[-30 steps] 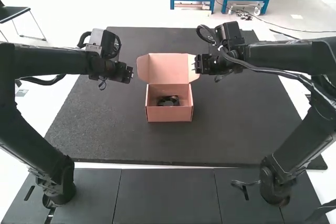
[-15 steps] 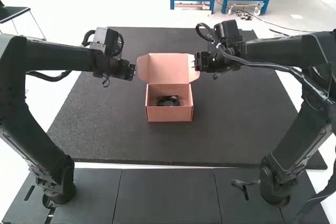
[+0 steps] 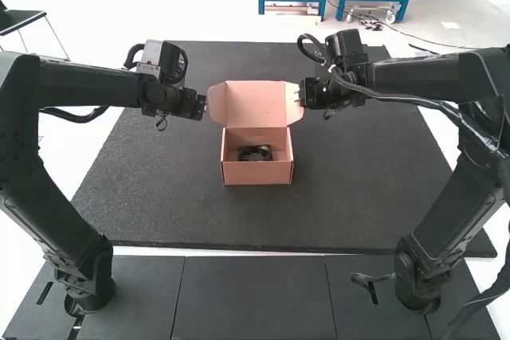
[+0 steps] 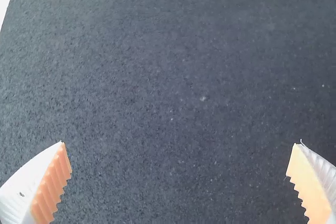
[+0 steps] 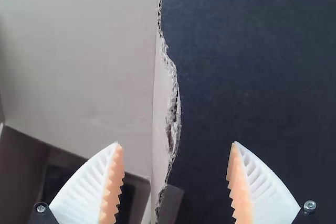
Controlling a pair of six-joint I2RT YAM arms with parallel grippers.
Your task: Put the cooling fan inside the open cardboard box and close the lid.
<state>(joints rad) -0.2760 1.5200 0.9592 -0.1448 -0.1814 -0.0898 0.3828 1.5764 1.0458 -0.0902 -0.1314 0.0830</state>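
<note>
Inside cardboard box [image 3: 256,171], cooling fan [image 3: 256,152]; left gripper [image 3: 202,106], right gripper [image 3: 300,95] flank upright lid [image 3: 253,103], jaws apart

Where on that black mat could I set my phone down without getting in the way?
The mat is bare in front of the cardboard box, toward the arms' bases, and wide on both its sides. It is crowded at the raised lid: the left tool sits at one side edge, the right tool open astride the other.

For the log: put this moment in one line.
fan in box | lid up | left gripper open, beside lid | right gripper open, astride lid edge
</note>
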